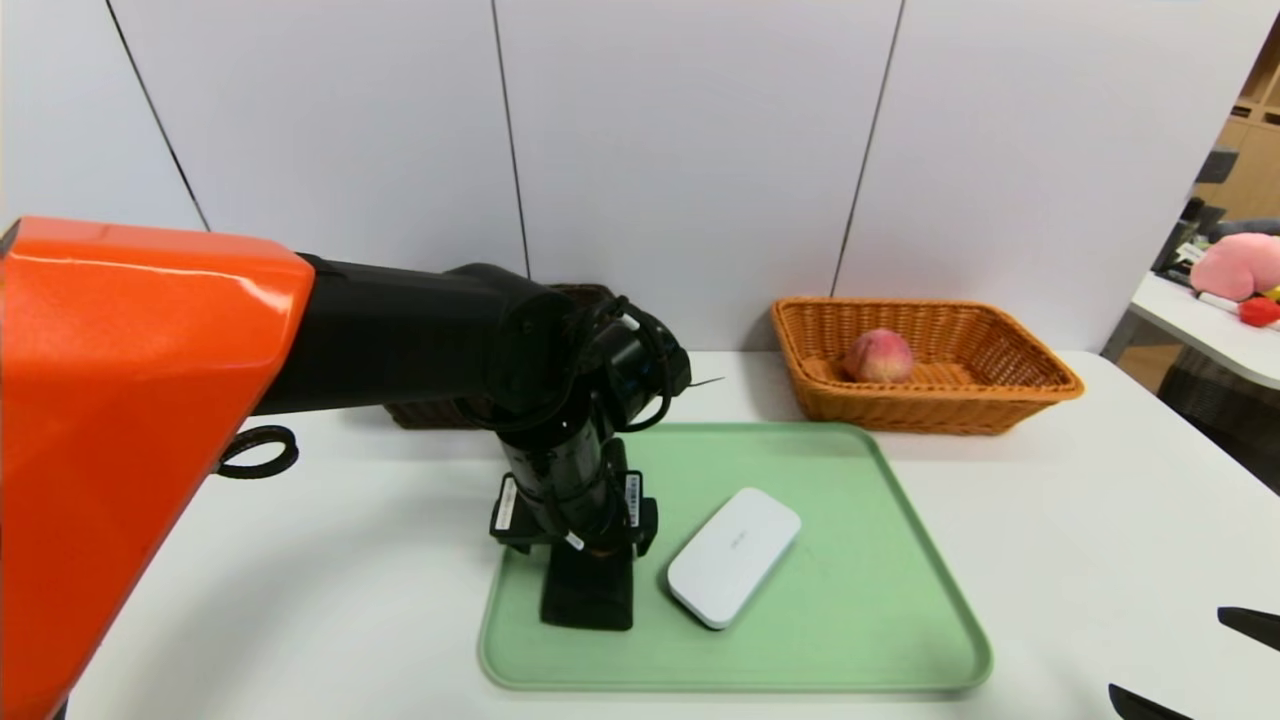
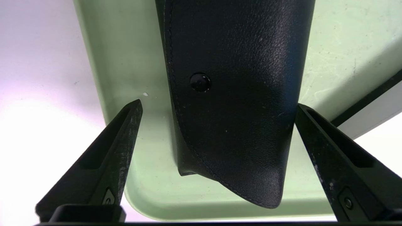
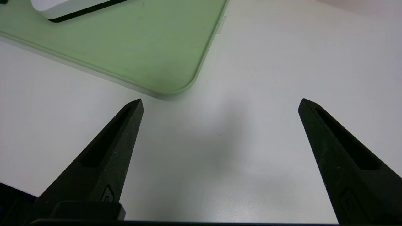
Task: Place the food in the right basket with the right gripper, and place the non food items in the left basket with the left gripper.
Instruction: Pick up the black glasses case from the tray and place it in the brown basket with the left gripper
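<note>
Nearest me, my right gripper (image 3: 220, 103) idles wide open over bare table (image 1: 1100, 520), holding nothing. On the green tray (image 1: 880, 600), my left gripper (image 2: 216, 106) hangs jaws spread wide astride the black leather case (image 2: 232, 94), not yet gripping it. The white box (image 1: 733, 555) lies beside it, untouched. Beyond, a peach (image 1: 880, 356) already sits in the right basket (image 1: 1010, 400). My left arm hides most of the left basket (image 1: 590, 293), so I can't see inside.

Lab or office: white partition panels (image 1: 690, 150) behind table (image 1: 1100, 520) (wooden shelving beyond).
</note>
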Controlling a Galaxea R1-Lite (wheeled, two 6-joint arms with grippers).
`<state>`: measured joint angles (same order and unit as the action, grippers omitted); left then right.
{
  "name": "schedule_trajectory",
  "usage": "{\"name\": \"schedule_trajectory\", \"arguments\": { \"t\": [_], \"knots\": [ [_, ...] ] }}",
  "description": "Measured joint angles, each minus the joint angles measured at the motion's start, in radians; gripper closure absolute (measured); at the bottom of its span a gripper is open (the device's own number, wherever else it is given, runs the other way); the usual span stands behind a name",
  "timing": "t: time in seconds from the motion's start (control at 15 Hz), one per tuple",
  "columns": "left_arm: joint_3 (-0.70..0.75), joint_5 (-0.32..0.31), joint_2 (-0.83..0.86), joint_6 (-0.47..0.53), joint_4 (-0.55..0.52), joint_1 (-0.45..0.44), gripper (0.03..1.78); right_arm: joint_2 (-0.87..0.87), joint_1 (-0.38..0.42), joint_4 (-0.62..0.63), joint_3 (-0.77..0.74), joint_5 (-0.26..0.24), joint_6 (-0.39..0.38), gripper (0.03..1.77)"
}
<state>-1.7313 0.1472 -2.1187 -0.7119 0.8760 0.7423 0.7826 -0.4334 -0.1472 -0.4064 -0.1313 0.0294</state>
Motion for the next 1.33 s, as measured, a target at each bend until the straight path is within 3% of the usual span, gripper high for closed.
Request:
{"name": "schedule_trajectory", "arguments": {
  "t": [0.07, 0.27, 0.47, 0.73, 0.87, 1.33],
  "knots": [
    [0.002, -0.003, 0.0, 0.001, 0.0, 0.0, 0.2, -0.002, 0.0, -0.001, 0.001, 0.0, 0.002, 0.1],
    [0.005, -0.007, 0.002, 0.003, 0.001, 0.001, 0.68, -0.012, 0.0, -0.007, 0.001, 0.0, 0.009, 0.1],
    [0.006, -0.004, 0.007, 0.004, 0.001, 0.002, 0.96, -0.018, 0.0, -0.009, 0.001, 0.0, 0.009, 0.1],
    [0.009, -0.002, 0.033, 0.01, 0.001, 0.015, 1.15, -0.022, 0.0, -0.009, 0.003, 0.0, 0.009, 0.1],
    [0.011, 0.003, 0.058, 0.016, 0.001, 0.034, 1.33, -0.022, 0.0, -0.009, 0.003, 0.001, 0.008, 0.1],
    [0.012, 0.092, 0.198, 0.053, 0.01, 0.143, 1.42, -0.023, 0.001, -0.004, 0.009, 0.006, 0.009, 0.1]
  ]
}}
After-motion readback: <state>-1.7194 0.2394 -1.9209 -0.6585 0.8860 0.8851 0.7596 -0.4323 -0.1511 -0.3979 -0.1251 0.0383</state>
